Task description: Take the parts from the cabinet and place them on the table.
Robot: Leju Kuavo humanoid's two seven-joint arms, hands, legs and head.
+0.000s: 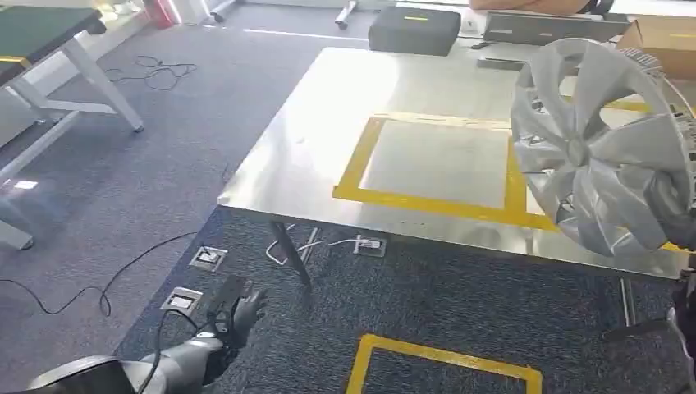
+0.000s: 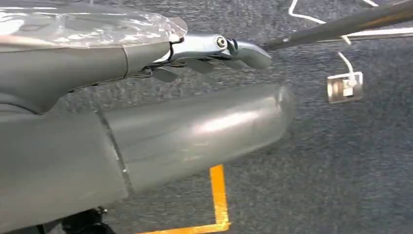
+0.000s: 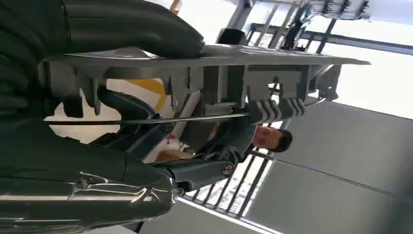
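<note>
Steel table over grey carpet; right robot hand gripping hubcap, left robot hand released.

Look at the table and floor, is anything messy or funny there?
Only a little: loose cables trail over the carpet left of the table, and a white plug lies under its edge. The right hand holds the hubcap tilted above the table.

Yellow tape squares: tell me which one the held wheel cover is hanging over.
The tabletop yellow square: the wheel cover, gripped by the right hand, overlaps its right side. The floor square lies nearer the left hand.
</note>
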